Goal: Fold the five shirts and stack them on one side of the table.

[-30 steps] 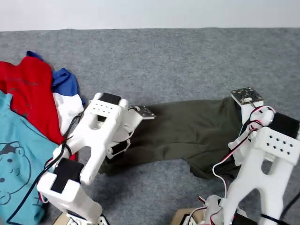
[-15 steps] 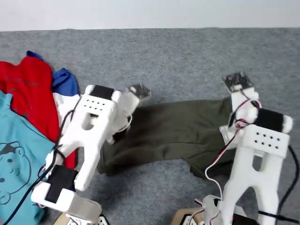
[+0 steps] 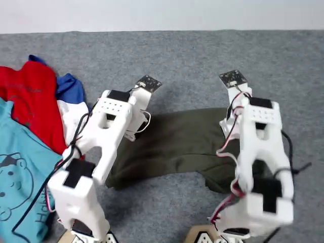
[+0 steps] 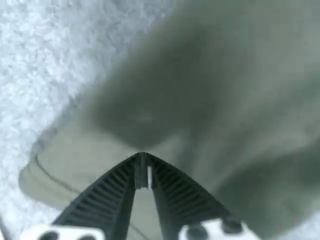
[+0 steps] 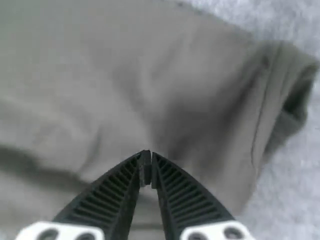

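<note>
An olive shirt (image 3: 177,142) lies spread on the grey carpeted table (image 3: 192,61), mid-table. One arm (image 3: 114,124) hangs over its left end and the other arm (image 3: 255,131) over its right end. In the left wrist view my left gripper (image 4: 142,170) is shut, its tips together above a pale hem of the olive shirt (image 4: 210,100). In the right wrist view my right gripper (image 5: 146,167) is shut too, over smooth olive cloth (image 5: 100,80) with a sleeve opening (image 5: 295,100) off to one side. I see no cloth pinched between either pair of fingers.
A heap of other shirts lies at the table's left edge: a red shirt (image 3: 30,96), a teal printed shirt (image 3: 20,172), a blue shirt (image 3: 71,88) and a white shirt (image 3: 73,114). Bare carpet stretches behind the olive shirt and to the right.
Both arms have swung from the shirt's near ends toward the far side of the table. The olive shirt has barely shifted.
</note>
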Motion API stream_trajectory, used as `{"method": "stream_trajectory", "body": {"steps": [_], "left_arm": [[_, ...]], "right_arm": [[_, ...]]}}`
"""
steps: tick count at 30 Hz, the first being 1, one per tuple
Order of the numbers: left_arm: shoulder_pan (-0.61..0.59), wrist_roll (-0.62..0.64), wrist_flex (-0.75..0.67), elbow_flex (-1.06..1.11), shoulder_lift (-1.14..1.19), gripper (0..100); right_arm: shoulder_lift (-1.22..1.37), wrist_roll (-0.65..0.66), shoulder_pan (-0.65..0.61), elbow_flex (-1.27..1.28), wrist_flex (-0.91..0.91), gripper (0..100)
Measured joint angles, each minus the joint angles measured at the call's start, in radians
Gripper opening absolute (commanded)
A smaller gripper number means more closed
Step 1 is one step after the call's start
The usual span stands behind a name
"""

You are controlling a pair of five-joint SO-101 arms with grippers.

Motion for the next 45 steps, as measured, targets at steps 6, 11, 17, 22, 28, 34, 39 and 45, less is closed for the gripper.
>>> {"method": "stream_trajectory", "body": {"steps": [6, 11, 17, 22, 28, 34, 39, 45], "left_arm": [[-0.018, 0.006, 0.049, -0.187, 0.160, 0], [-0.023, 0.006, 0.153, -0.377, 0.318, 0], [-0.026, 0.009, 0.256, -0.646, 0.470, 0], [-0.026, 0.006, 0.341, -0.896, 0.582, 0], [-0.026, 0.006, 0.410, -1.103, 0.631, 0], [-0.021, 0.006, 0.413, -1.017, 0.508, 0], [0.015, -0.031, 0.413, -0.802, 0.341, 0], [0.023, -0.075, 0.416, -0.608, 0.227, 0]], "right_arm": [[0.282, -0.002, -0.002, -0.253, 0.000, 1.0], [0.445, 0.000, 0.000, -0.428, 0.008, 1.0], [0.572, 0.003, 0.018, -0.638, 0.071, 1.0], [0.631, 0.003, 0.057, -0.776, 0.117, 1.0], [0.635, 0.003, 0.061, -0.868, 0.229, 1.5], [0.635, 0.003, 0.044, -1.005, 0.448, 7.6], [0.635, 0.003, 0.008, -1.122, 0.628, 13.2], [0.635, 0.003, 0.009, -1.135, 0.637, 10.3]]}}
